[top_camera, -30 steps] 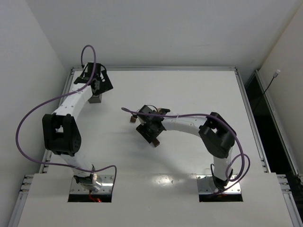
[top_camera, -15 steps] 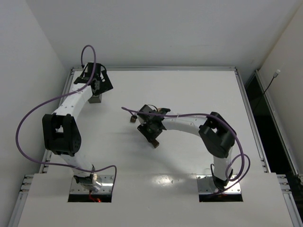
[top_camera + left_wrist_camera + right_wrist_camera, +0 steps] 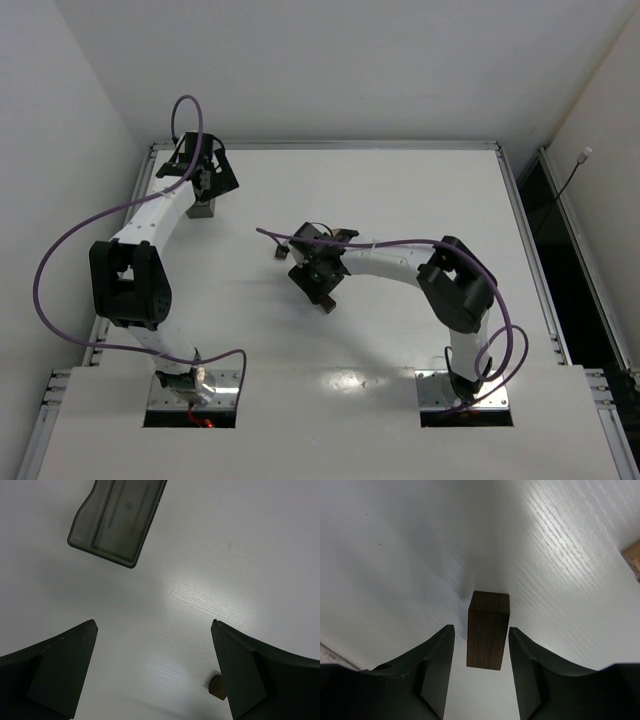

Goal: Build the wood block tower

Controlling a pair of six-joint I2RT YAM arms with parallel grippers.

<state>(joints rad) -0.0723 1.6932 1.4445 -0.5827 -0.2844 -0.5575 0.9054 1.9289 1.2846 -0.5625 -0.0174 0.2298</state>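
A dark brown wood block [image 3: 488, 630] stands upright on the white table between the fingers of my right gripper [image 3: 481, 630]. There is a small gap on each side, so the jaws are open and not touching it. In the top view the block [image 3: 326, 303] shows at the tip of the right gripper [image 3: 320, 290], mid-table. Another small brown block [image 3: 281, 252] lies just behind and to the left. My left gripper [image 3: 154, 625] is open and empty at the far left [image 3: 205, 195]. No stacked tower is in view.
A grey translucent box [image 3: 117, 520] lies on the table ahead of the left gripper, also in the top view [image 3: 204, 209]. A small brown rounded piece [image 3: 217, 686] peeks out beside the left gripper's right finger. A tan piece [image 3: 632, 555] shows at the right wrist view's edge.
The right gripper has shifted slightly toward the front, with the brown block staying at its fingertips. The left arm has not moved.
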